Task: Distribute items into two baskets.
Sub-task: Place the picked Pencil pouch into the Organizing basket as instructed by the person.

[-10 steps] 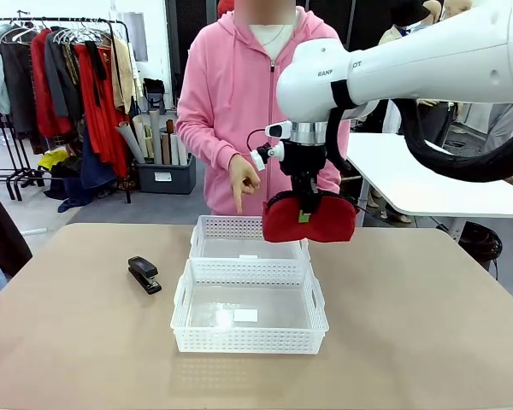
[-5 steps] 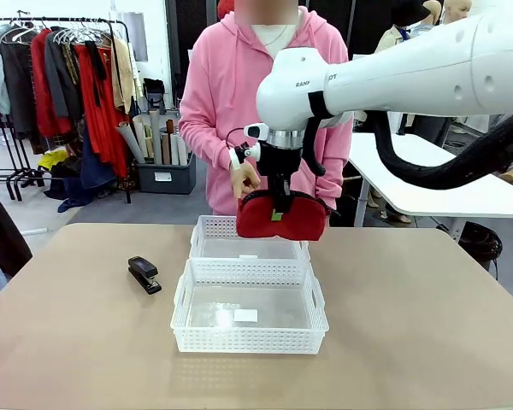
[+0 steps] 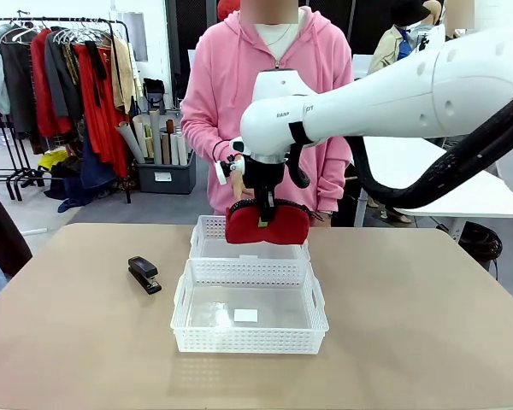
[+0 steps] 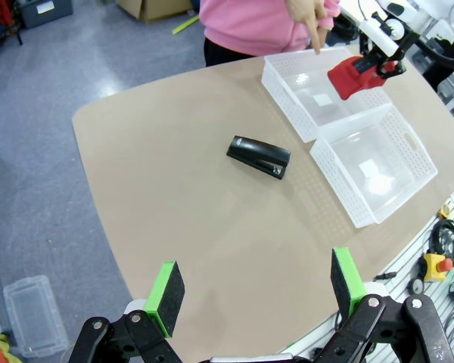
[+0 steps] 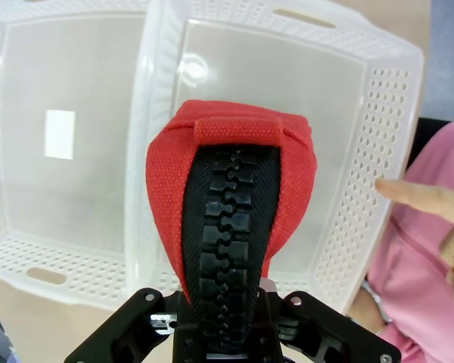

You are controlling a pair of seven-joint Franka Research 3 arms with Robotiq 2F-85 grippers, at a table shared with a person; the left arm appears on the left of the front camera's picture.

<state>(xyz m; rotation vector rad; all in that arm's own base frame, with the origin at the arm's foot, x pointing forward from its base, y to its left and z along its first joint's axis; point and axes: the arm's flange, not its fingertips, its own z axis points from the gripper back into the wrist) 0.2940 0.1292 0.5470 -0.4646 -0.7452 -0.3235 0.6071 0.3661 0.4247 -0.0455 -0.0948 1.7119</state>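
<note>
Pouch (image 3: 287, 227) in right hand (image 3: 262, 220)

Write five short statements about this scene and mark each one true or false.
1. The right gripper holds the red pouch over the far basket. True.
2. The stapler lies inside the near basket. False: it lies on the table, left of both baskets.
3. The left gripper is open and holds nothing. True.
4. The person's hand grips the pouch. False: one finger points down at the far basket, apart from the pouch.
5. The two baskets stand touching, one behind the other. True.
</note>
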